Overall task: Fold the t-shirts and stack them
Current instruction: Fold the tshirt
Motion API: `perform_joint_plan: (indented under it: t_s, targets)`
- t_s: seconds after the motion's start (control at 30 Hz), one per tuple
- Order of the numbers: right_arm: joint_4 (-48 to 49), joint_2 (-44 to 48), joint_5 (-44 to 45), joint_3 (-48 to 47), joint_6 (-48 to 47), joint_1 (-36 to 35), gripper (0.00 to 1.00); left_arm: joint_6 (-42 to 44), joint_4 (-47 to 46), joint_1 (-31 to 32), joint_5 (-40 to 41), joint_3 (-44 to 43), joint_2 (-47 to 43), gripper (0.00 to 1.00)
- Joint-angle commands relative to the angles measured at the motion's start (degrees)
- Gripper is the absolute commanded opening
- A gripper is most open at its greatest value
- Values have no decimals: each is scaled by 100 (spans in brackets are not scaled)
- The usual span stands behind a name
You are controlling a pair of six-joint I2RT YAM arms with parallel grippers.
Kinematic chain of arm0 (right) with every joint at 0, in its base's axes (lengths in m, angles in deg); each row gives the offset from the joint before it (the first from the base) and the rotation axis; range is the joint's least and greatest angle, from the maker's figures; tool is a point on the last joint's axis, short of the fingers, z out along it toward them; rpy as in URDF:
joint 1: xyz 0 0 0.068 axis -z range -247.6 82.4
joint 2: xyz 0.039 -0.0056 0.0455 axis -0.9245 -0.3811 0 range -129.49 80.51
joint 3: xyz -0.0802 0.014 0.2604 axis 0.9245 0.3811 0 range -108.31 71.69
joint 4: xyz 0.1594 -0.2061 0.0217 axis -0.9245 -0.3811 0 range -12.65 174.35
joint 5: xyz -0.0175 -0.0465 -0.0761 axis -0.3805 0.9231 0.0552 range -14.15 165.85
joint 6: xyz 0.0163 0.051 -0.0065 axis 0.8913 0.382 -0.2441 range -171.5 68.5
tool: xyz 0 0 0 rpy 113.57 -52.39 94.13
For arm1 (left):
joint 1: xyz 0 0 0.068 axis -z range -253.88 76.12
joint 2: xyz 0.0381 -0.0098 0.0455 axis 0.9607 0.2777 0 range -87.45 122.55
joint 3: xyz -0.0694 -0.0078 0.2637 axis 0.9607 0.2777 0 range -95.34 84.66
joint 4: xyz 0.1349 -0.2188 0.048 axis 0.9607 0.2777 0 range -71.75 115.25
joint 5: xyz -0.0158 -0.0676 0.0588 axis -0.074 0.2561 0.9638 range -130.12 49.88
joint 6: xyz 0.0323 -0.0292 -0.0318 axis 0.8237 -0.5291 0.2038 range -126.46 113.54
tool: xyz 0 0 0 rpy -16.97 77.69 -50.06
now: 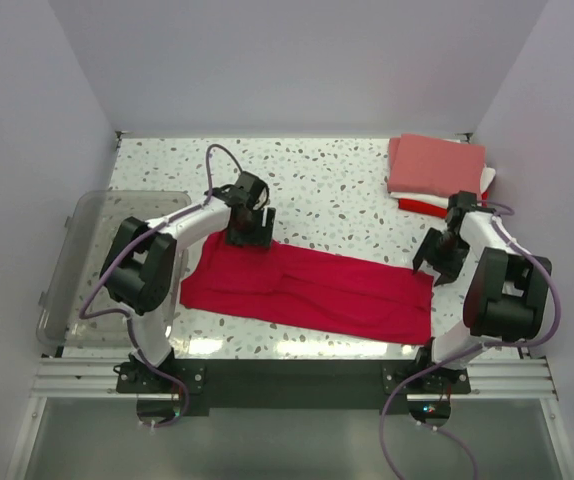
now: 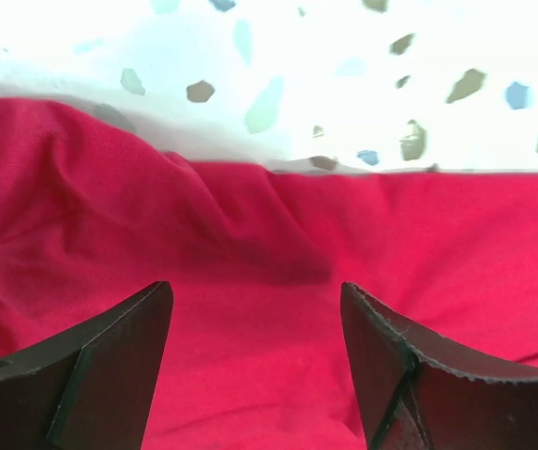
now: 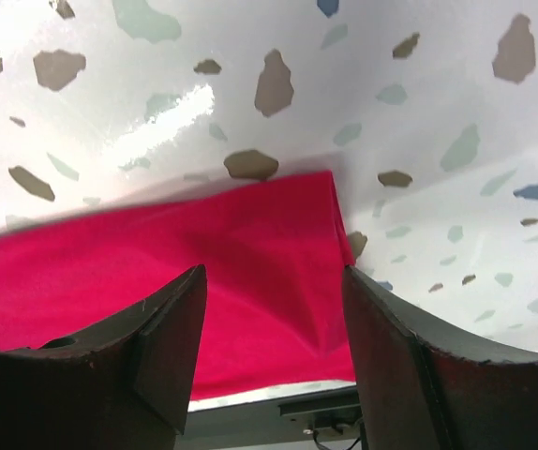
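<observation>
A crimson-red t-shirt [image 1: 312,285] lies folded into a long strip across the near part of the table. My left gripper [image 1: 248,236] is open over its far left corner, jaws apart above the red cloth [image 2: 250,356]. My right gripper [image 1: 437,262] is open at the strip's right end, its jaws apart over the shirt's corner [image 3: 269,281]. A stack of folded shirts sits at the far right: salmon-pink [image 1: 437,165] on top, white [image 1: 487,181] and red [image 1: 422,207] edges below.
A clear plastic bin [image 1: 102,265] sits at the table's left edge. The speckled tabletop [image 1: 337,190] stretches behind the shirt. White walls enclose the table on three sides. A metal rail [image 1: 287,378] runs along the near edge.
</observation>
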Motion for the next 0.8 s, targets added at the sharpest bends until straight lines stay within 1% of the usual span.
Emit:
perform_joint_plan:
  t_s: [0.0, 0.1, 0.3, 0.33, 0.4, 0.43, 0.47, 0.53, 0.57, 0.63, 0.7, 0.77]
  targets:
    - [324, -316, 40, -207, -37, 30, 62, 186, -66, 34, 166, -133, 180, 77]
    - [447, -510, 84, -216, -10, 109, 61, 177, -171, 8, 273, -18, 311, 77]
    - [596, -967, 479, -339, -19, 206, 57, 177, -356, -54, 273, 157, 593, 77]
    - [649, -1054, 514, -365, -10, 223, 52, 168, -417, -54, 239, 184, 593, 77]
    - [684, -1160, 611, -392, -36, 241, 46, 168, -479, -54, 203, 175, 593, 77]
    - [684, -1204, 637, -444, -36, 267, 39, 177, -514, -54, 186, 114, 584, 77]
    - [667, -1309, 646, -471, -36, 285, 36, 160, -506, -63, 203, 44, 575, 77]
    - [623, -1354, 725, -532, -19, 337, 24, 133, -427, -141, 255, -271, 540, 77]
    - [614, -1372, 778, -550, -19, 346, 14, 133, -409, -185, 282, -412, 532, 78]
    - [588, -1398, 831, -585, -28, 416, 10, 133, -348, -369, 457, -834, 558, 79]
    - [570, -1424, 849, -603, -63, 478, 10, 124, -313, -510, 624, -1107, 706, 82]
    - [579, -1433, 805, -603, -63, 557, 10, 124, -286, -695, 818, -1424, 847, 83]
